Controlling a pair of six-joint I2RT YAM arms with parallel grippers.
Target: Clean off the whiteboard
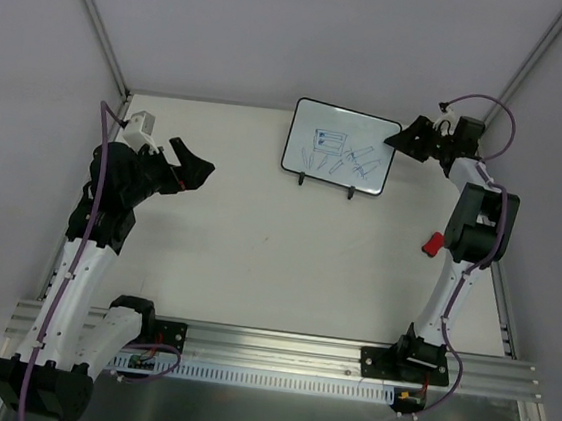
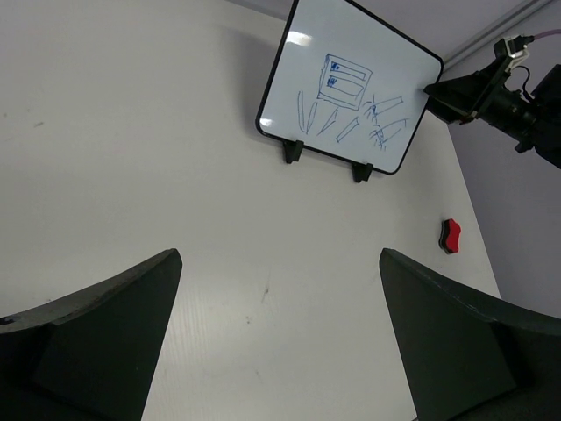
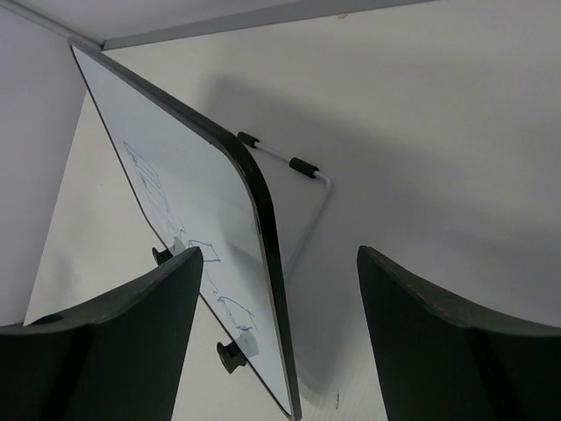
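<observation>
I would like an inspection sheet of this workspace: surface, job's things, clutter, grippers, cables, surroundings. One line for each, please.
Surface: white table, faint marks.
Job's things: whiteboard upright on two feet, blue scribbles on it; red eraser lying on the table, apart from both grippers.
Clutter: nothing seen.
Grippers: left gripper open, empty, above the table; right gripper open, straddling the whiteboard's right edge.
Cables: purple cable looped at the right wrist.
Surroundings: grey walls, metal rail at the near edge.

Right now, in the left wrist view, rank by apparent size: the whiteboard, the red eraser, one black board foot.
1. whiteboard.
2. red eraser.
3. black foot.
</observation>
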